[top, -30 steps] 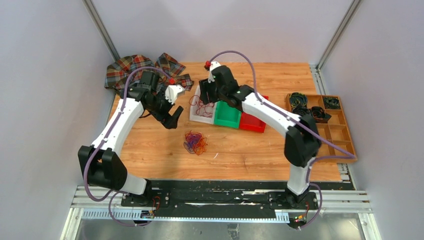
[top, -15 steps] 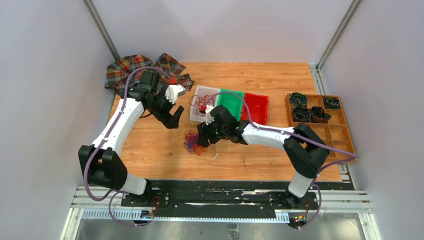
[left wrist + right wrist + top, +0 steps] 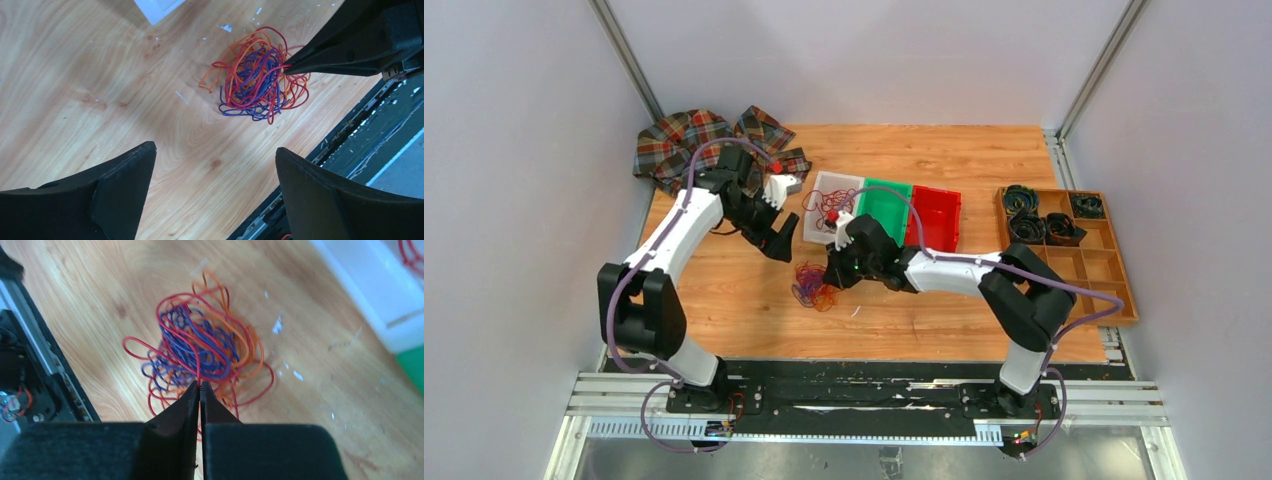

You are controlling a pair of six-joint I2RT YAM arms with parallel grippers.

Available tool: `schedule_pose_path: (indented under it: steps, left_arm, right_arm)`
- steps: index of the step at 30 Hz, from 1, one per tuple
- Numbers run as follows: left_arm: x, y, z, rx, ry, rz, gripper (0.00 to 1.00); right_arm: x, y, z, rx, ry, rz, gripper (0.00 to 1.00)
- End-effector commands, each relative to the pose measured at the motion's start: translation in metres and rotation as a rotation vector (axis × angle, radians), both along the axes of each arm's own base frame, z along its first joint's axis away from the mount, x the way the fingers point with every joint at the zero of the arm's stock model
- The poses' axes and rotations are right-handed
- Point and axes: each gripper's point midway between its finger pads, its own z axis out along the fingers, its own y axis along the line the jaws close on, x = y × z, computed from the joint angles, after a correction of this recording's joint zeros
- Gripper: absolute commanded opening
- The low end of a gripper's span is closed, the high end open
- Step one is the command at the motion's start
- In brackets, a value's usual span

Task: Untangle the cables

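The cables [image 3: 812,285] lie in a loose tangle of red, orange and purple on the wooden table, also seen in the left wrist view [image 3: 255,75] and the right wrist view [image 3: 200,345]. My right gripper [image 3: 829,278] is low at the tangle's right edge, its tips [image 3: 200,385] shut on a red cable strand. Its dark fingers [image 3: 350,50] reach into the tangle from the right. My left gripper [image 3: 782,248] hangs open above and to the left of the tangle, with only bare wood between its fingertips [image 3: 215,150]. A separate bunch of red cables [image 3: 827,205] lies in the white bin.
A white bin [image 3: 812,235], a green bin [image 3: 886,205] and a red bin [image 3: 936,215] stand in a row behind the tangle. A wooden compartment tray [image 3: 1104,270] with black coils sits at the right. A plaid cloth [image 3: 694,135] lies at the back left.
My right arm swung from above the bins down to the tangle, and its jaws shut on a red strand. The left gripper shifted slightly toward the bins, still open.
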Motion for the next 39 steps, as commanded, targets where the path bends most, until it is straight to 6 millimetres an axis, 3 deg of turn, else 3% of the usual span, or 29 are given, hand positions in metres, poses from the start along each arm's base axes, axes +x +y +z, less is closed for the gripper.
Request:
schedule_pose_path:
  steps: [1, 7, 14, 22, 32, 35, 39]
  left_arm:
    - [-0.002, -0.022, -0.016, -0.055, 0.082, 0.003, 0.93]
    - [-0.011, -0.045, -0.045, -0.037, 0.154, -0.039, 0.88]
    - [-0.015, -0.068, -0.052, -0.1, 0.22, -0.072, 0.75]
    - [0.004, -0.072, -0.06, -0.056, 0.176, -0.109, 0.55]
    - [0.014, -0.08, -0.067, -0.076, 0.19, -0.132, 0.48]
    - [0.011, -0.079, -0.069, -0.079, 0.199, -0.136, 0.41]
    - [0.009, -0.079, -0.064, -0.085, 0.184, -0.146, 0.15]
  right_arm:
    - [-0.017, -0.015, -0.008, 0.013, 0.024, -0.028, 0.01]
    - [-0.034, -0.028, -0.02, 0.022, 0.064, -0.057, 0.01]
    - [-0.041, -0.027, -0.021, 0.039, 0.073, -0.052, 0.01]
    - [-0.046, -0.031, -0.021, 0.048, 0.088, -0.057, 0.01]
    - [-0.048, -0.031, -0.025, 0.042, 0.1, -0.055, 0.01]
    - [-0.048, -0.031, -0.025, 0.043, 0.099, -0.055, 0.01]
    - [-0.048, -0.031, -0.025, 0.042, 0.099, -0.056, 0.01]
